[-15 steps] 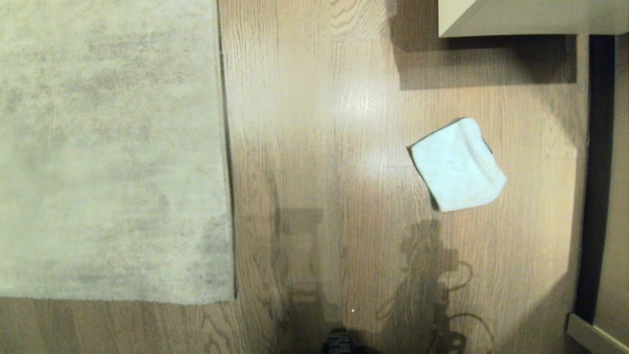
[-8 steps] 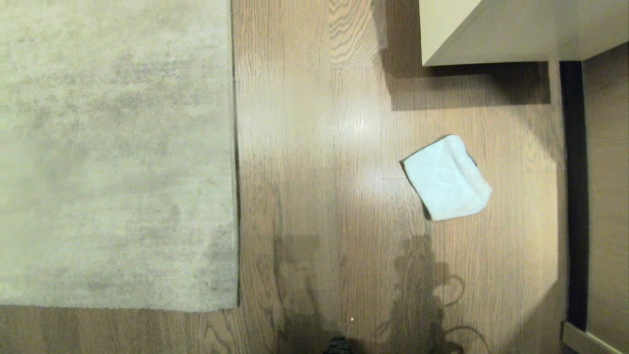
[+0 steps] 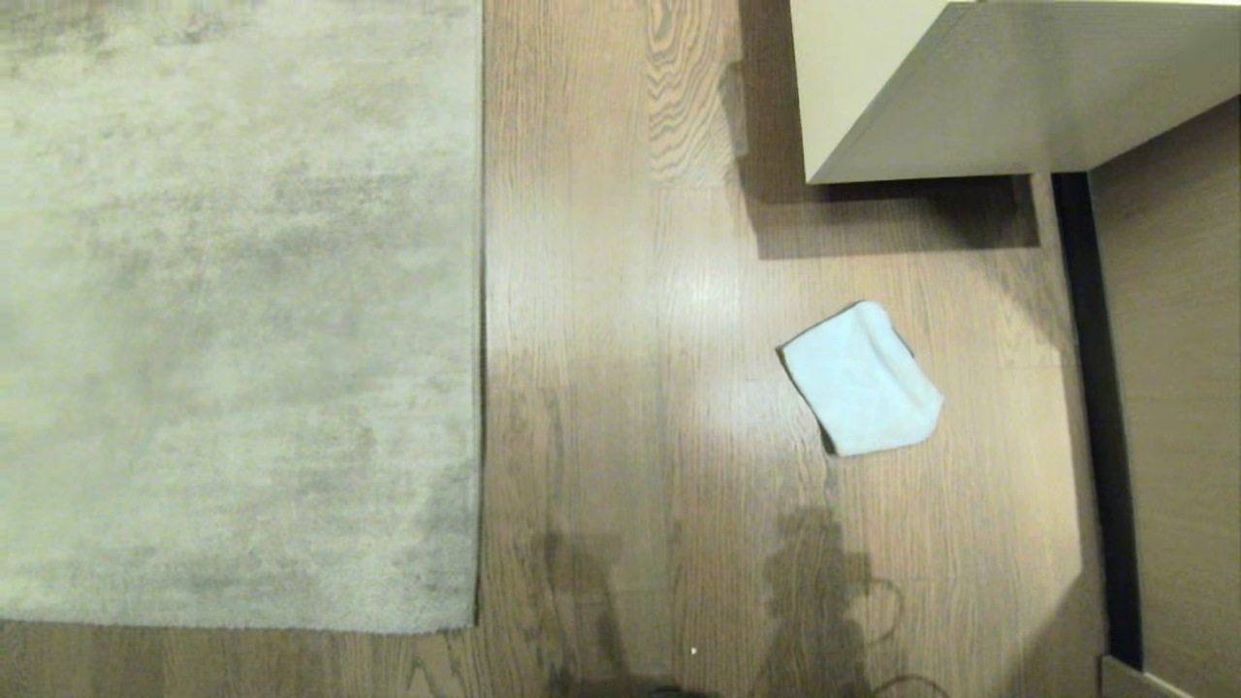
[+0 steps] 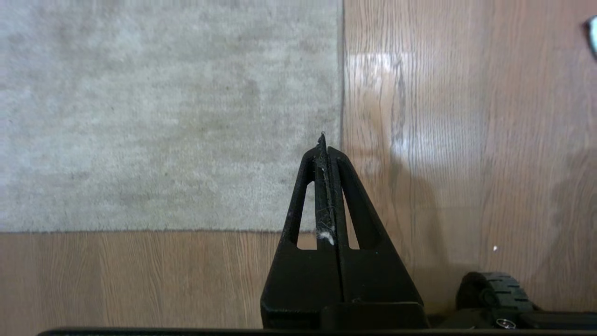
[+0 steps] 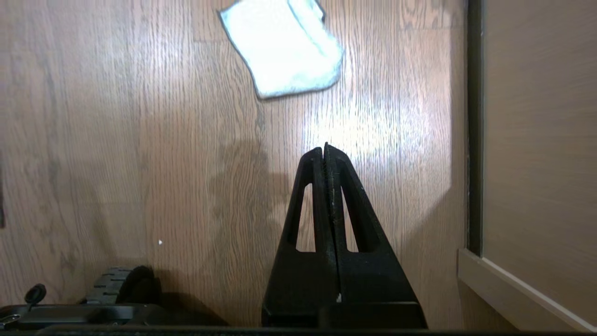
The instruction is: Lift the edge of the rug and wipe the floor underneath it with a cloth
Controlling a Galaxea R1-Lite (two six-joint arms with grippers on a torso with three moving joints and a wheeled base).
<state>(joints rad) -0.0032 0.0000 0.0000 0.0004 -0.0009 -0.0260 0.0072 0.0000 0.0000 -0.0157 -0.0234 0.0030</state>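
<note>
Here the left gripper (image 4: 325, 140) and right gripper (image 5: 325, 148) hang pressed together and empty above the floor (image 3: 630, 388), the cloth (image 3: 861, 380) well apart from the flat rug edge (image 3: 479, 339).

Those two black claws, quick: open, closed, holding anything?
Left gripper: closed, empty, above the rug edge.
Right gripper: closed, empty, short of the cloth.

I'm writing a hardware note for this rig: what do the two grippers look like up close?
Both match: the left gripper and right gripper are matte black, each with two tapering fingers with long slot cut-outs, on a blocky black base. White lint clings between the left one's fingers.
</note>
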